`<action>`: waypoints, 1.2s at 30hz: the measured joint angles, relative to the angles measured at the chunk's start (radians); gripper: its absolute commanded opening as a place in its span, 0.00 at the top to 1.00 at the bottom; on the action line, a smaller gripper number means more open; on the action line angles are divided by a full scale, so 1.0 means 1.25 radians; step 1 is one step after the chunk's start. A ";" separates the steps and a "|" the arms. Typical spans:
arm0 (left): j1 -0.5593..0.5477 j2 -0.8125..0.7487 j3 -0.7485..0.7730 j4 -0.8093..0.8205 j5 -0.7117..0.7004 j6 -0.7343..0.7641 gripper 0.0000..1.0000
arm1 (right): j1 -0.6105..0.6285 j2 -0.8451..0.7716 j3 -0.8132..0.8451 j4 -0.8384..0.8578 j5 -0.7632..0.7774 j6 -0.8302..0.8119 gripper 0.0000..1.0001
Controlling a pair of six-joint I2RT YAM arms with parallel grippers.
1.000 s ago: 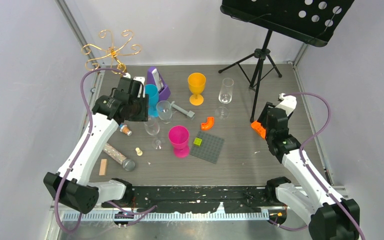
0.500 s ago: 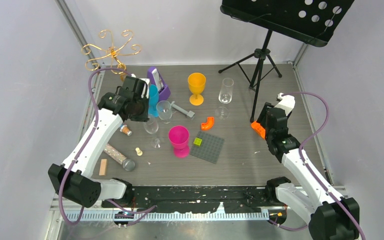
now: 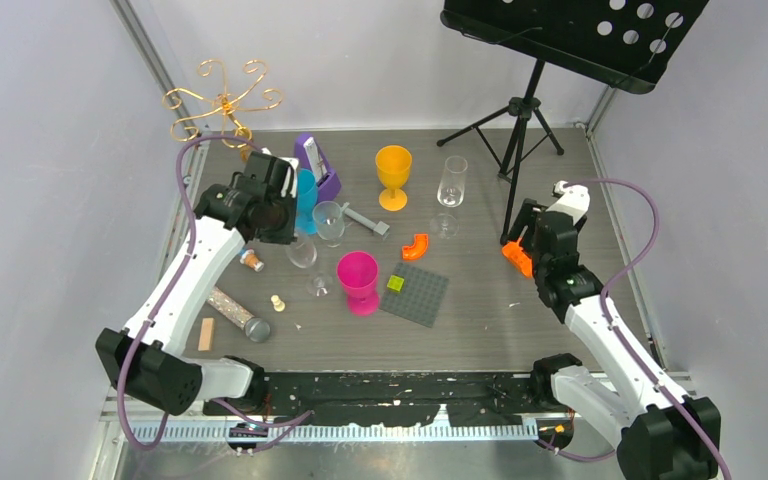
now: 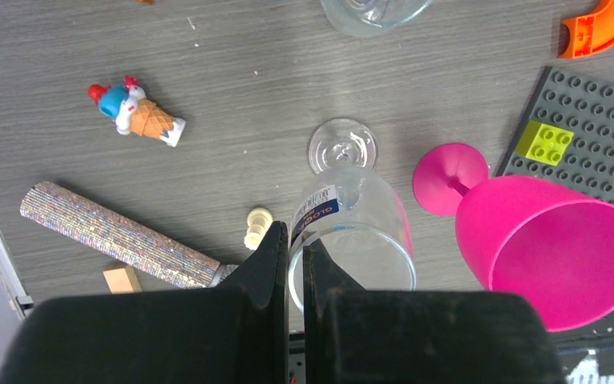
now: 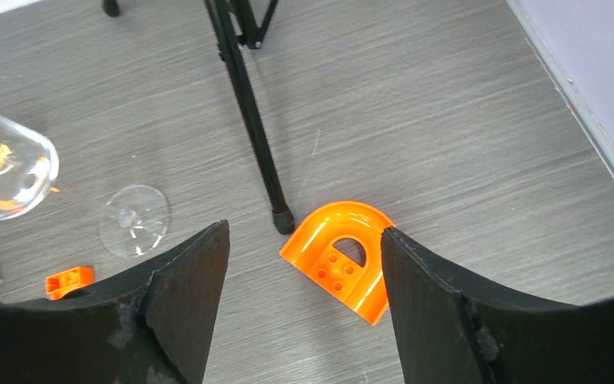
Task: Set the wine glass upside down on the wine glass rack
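A clear wine glass (image 4: 357, 214) stands upright on the table, its round foot (image 4: 342, 146) on the wood. My left gripper (image 4: 295, 240) is shut on its rim, one finger inside the bowl and one outside. From above, the left gripper (image 3: 285, 228) sits over the wine glass (image 3: 305, 256). The wine glass rack (image 3: 224, 100), gold wire with curled arms, stands at the far left corner behind the left arm. My right gripper (image 5: 304, 232) hangs open at the right, over an orange arch brick (image 5: 338, 260), holding nothing.
A pink goblet (image 4: 552, 244) stands right beside the held glass. Another clear glass (image 3: 329, 222), a blue cup (image 3: 304, 198), an orange goblet (image 3: 393, 175) and a flute (image 3: 451, 182) stand behind. The music stand's legs (image 3: 520, 130) are at back right. A grey baseplate (image 3: 415, 293) and a glitter tube (image 3: 232, 312) lie in front.
The left jaws have closed onto the glass rim after the arm shifted slightly toward it. The right jaws have opened wider. The glass has shifted slightly.
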 measured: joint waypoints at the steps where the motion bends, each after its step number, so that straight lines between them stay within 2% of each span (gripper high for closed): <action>1: 0.000 0.000 0.002 -0.005 0.001 0.000 1.00 | 0.000 0.000 0.005 -0.001 -0.007 0.000 0.24; 13: -0.001 -0.051 0.107 -0.084 0.004 0.009 1.00 | 0.000 -0.030 0.056 -0.003 -0.201 0.058 0.24; 20: -0.001 -0.119 0.230 -0.115 -0.001 0.011 1.00 | 0.000 -0.023 0.137 0.013 -0.423 0.172 0.24; 26: -0.001 -0.177 0.313 -0.107 -0.003 0.005 1.00 | 0.004 0.056 0.220 0.093 -0.621 0.296 0.24; 30: -0.001 -0.209 0.334 -0.058 0.020 -0.014 1.00 | 0.051 0.147 0.293 0.132 -0.706 0.338 0.22; 36: -0.001 -0.240 0.308 0.028 0.083 -0.057 1.00 | 0.202 0.276 0.453 0.106 -0.721 0.323 0.23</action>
